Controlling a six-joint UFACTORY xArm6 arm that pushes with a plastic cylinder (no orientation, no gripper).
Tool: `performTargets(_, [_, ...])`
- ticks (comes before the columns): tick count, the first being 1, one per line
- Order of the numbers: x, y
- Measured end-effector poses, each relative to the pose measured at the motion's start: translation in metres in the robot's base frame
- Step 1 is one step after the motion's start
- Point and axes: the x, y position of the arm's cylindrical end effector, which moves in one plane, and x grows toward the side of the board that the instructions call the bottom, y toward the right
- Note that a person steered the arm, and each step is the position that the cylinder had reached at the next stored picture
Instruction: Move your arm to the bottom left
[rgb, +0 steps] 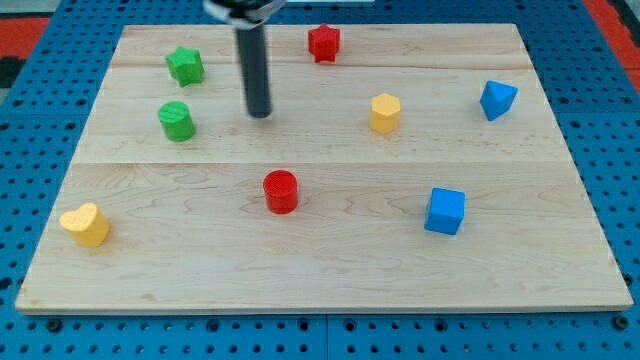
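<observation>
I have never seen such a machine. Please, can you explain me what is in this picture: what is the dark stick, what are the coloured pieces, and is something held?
There is one picture, from a camera looking down at an angle; where it is mounted is not recorded. The dark stick is the end of a robot arm. It has no hand, so it holds nothing; it only pushes. Its lower end, my tip, touches the wooden board in the upper left part, to the right of the green cylinder and touching no block.

The other pieces are small blocks: a green star, a red star, a yellow hexagon-like block, a blue angular block, a blue cube, a red cylinder and a yellow heart-like block at the bottom left.
</observation>
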Motion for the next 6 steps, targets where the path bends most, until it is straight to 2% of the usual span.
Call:
performTargets(2, [0.115, -0.049])
performTargets(3, [0.185, -0.092])
performTargets(4, [0.218, -0.171])
performTargets(5, [0.2, -0.184])
performTargets(6, [0.188, -0.172])
